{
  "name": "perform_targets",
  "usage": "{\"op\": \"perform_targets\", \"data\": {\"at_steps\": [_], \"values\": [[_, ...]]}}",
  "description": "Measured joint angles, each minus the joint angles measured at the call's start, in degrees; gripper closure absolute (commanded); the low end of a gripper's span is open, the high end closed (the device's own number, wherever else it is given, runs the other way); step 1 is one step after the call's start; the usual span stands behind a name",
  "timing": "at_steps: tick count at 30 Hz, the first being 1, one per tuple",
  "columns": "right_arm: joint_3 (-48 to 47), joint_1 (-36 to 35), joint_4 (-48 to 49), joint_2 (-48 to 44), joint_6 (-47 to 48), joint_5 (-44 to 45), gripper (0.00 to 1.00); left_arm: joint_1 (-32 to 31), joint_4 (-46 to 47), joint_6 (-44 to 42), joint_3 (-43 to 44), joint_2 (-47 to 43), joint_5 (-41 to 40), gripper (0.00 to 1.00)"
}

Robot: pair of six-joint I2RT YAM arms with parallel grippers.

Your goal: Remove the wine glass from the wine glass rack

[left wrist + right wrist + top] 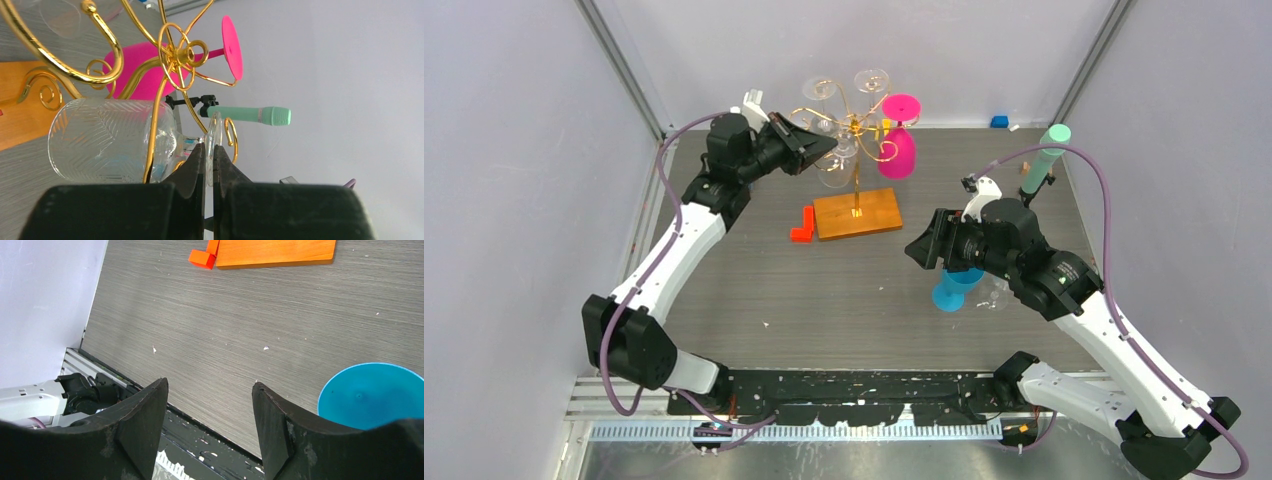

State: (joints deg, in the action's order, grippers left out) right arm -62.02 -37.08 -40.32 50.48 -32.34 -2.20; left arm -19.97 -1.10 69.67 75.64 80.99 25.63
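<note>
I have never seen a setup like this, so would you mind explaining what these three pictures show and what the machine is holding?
These are two robot arms bolted at the near edge of a table. The wide picture comes from a fixed camera above and behind them. The other two come from a camera on each wrist, looking past that arm's black fingers. On the table stands a gold wire rack on a wooden base, with a pink glass hanging upside down from it. A red block lies beside the base, and a blue glass sits near the right arm. The left gripper is pinched shut on the foot of a clear wine glass on the rack. The right gripper is open and holds nothing.
</note>
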Motion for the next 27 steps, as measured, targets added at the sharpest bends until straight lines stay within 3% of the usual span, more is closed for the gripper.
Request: {"op": "perform_targets", "data": {"at_steps": [16, 27], "values": [[0.0, 0.0, 0.1, -0.6, -0.7, 0.0, 0.29, -2.2, -0.1, -1.3, 0.7, 0.9, 1.5, 1.0], [0.3, 0.0, 3.7, -0.6, -2.9, -1.9, 0.28, -2.9, 0.7, 1.1, -5.8, -6.0, 3.6, 1.0]]}}
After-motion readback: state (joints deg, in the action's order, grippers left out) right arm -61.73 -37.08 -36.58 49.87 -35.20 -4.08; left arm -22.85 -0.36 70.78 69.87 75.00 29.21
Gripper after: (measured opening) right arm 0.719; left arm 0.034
